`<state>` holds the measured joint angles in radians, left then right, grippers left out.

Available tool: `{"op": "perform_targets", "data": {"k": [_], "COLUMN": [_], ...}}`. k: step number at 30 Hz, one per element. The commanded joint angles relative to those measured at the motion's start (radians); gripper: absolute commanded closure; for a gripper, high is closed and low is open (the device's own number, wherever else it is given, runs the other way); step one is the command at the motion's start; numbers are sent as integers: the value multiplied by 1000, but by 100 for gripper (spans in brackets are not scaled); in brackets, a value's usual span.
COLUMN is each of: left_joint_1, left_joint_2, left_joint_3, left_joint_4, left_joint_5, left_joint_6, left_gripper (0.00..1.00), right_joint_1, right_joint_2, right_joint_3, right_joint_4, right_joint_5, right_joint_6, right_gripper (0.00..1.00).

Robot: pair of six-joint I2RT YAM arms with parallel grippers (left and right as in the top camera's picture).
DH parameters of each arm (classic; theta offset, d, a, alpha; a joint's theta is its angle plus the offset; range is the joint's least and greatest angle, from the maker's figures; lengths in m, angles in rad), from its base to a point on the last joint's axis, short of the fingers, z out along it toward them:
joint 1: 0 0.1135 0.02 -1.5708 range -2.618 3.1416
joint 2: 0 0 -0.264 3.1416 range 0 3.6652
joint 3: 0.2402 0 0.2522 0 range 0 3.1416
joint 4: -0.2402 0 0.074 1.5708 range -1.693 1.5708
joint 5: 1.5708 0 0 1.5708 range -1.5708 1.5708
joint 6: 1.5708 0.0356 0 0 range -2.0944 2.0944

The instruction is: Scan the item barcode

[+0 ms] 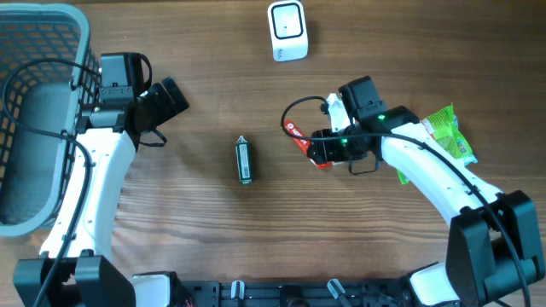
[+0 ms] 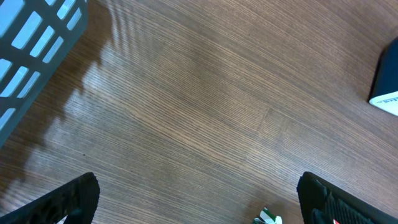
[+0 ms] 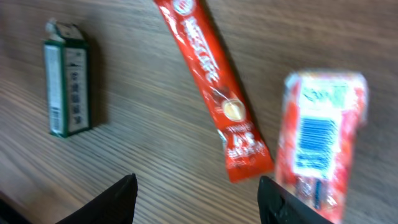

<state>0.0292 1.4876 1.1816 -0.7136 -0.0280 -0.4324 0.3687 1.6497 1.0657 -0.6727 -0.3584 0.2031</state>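
Standing at left, grey basket [image 1: 51, 38], green packet [image 1: 245, 160] outside on table [image 1: 213, 247]

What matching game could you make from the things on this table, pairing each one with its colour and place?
Things:
1. basket
2. scanner
3. box
4. stick

Colour and place:
A. red, lying just ahead of the right end effector
B. white, at the far side of the table
C. grey, at the left edge
D. dark green, mid-table

Pairs: 1-C, 2-B, 3-D, 4-A
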Motion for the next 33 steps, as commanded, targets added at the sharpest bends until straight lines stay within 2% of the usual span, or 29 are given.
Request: {"op": "perform_targets", "data": {"k": [1,8,11,14,20,23,24,26,31,33], "left_joint_1": [4,4,4,4,4,4,4,4,4,4], "left_joint_2": [-6,-6,-6,-6,-6,-6,-6,-6,-6,-6], "left_joint_3": [14,14,14,14,14,14,14,14,14,14], "left_joint_4": [2,2,2,2,2,2,2,2,2,2], "left_joint_5": [-6,-6,-6,-6,-6,-6,-6,-6,-6,-6], "left_joint_6": [-2,-2,-2,-2,-2,-2,-2,-2,-2,-2], "left_gripper": [0,0,0,0,0,0,0,0,0,0], "right_joint_1": [-11,-113,-132,-129,-111,-73,-65,-72,-77,-87], "right_joint_2": [-2,-2,-2,-2,-2,-2,-5,-16,-56,-45], "right_joint_3": [4,8,7,-10,-109,-111,-110,-86,-25,-26], "right_joint_4": [50,61,26,-2,72,71,66,66,88,84], "right_joint_5": [-31,-2,69,57,-111,-400,-373,-310,-26,-5], "right_joint_6": [-19,-44,-43,-43,-48,-253,-247,-194,-68,-63], "right_gripper": [37,37,40,40,39,41,46,48,44,44]}}
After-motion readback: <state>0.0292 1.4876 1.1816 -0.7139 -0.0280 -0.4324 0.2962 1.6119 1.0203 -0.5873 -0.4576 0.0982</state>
